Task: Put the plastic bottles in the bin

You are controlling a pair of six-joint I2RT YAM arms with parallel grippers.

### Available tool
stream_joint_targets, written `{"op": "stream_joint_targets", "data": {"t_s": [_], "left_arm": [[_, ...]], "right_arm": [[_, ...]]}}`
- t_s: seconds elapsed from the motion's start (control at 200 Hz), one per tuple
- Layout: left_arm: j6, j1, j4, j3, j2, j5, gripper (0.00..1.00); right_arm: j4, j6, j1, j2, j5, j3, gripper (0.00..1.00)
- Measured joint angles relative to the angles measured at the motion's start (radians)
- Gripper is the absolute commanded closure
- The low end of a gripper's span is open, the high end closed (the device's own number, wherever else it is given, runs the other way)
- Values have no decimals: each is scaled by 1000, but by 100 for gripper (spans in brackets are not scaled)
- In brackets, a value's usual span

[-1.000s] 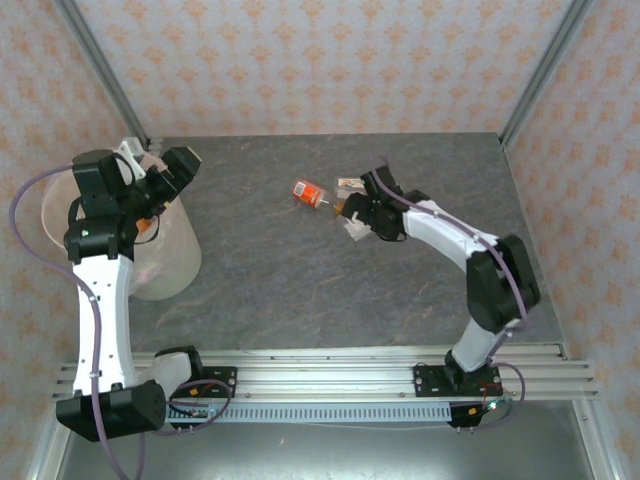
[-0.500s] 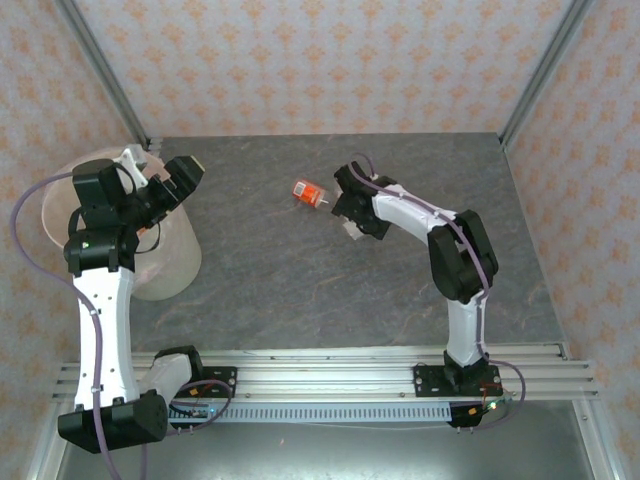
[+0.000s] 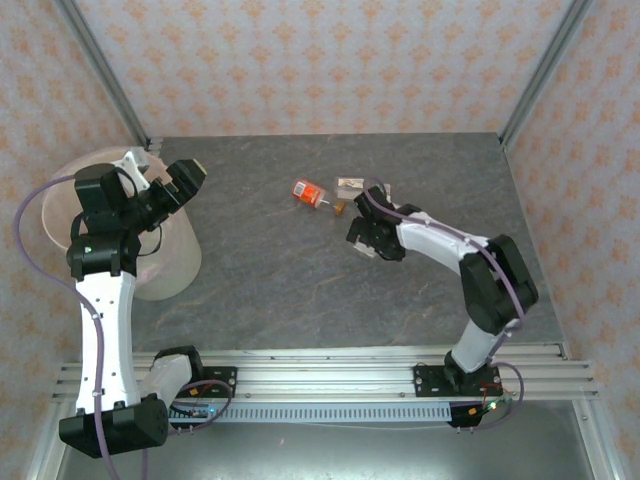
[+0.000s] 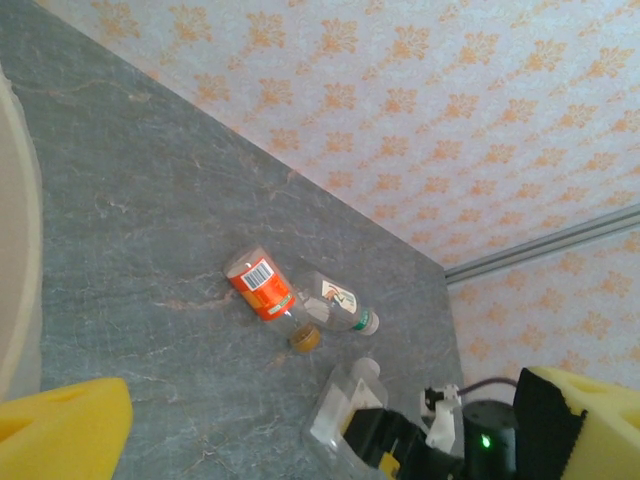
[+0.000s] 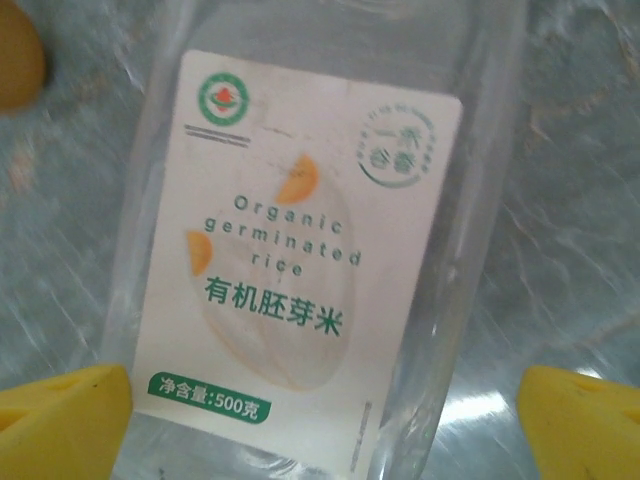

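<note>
Grey marbled table (image 3: 300, 300), orange-patterned wallpaper walls (image 3: 320, 60). Translucent pink-beige round bin (image 3: 172, 268) at left, contents unclear, with the left hand (image 3: 158, 168) spread over its rim. Right hand (image 5: 322, 425) spread astride white-labelled clear plastic bottle (image 5: 300, 260) mid-table. Just beyond lie an orange-labelled bottle (image 3: 308, 192) and a clear bottle (image 3: 350, 186).

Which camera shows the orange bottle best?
The left wrist camera. There the orange bottle lies on its side, near enough to see its barcode and cap. The top camera shows it small, though its label and cap can be made out. The right wrist camera has an orange blur at its edge, perhaps that cap.
</note>
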Motion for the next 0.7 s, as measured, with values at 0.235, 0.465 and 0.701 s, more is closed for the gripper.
{"op": "stream_joint_targets", "data": {"t_s": [0.235,0.465,0.701], "left_arm": [[-16,0,26,-18,-7,5,0],[-30,0,51,-38,-20,6,0],[-27,0,51,-40,-22,5,0]], "right_arm": [[-26,-105,0,-143,-81,-122,1],[8,-105,2,-150,-111,-122,1],[16,-106,15,-43,-86,-97,1]]}}
